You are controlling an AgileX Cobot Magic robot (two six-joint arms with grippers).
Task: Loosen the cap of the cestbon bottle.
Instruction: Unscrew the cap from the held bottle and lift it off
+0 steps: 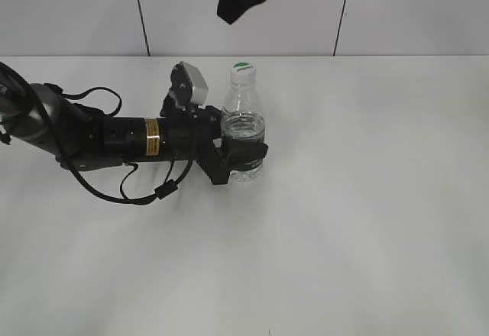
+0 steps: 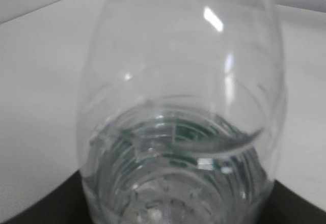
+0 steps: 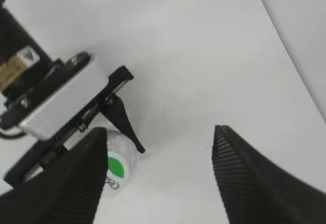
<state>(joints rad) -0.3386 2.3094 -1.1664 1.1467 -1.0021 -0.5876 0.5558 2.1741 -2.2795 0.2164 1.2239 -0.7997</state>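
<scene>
Toward the far edge of the counter (image 1: 367, 229), left of centre, the cestbon bottle (image 1: 243, 126) stands upright w/ the left claw (image 1: 238, 160) clamped round its labelled lower body. Right claw (image 3: 158, 178) hangs spread wide above, holding nothing; the cap (image 3: 118, 168) sits beside its left finger, not centred. Best: shift claw over the cap, descend square, grip firmly, then twist while left holds steady.

My right gripper (image 3: 158, 178): jaws spread wide | cap (image 3: 118, 167): near my left finger (image 3: 66, 188), below the gap | left arm's camera housing (image 3: 61, 102): beyond that finger
</scene>
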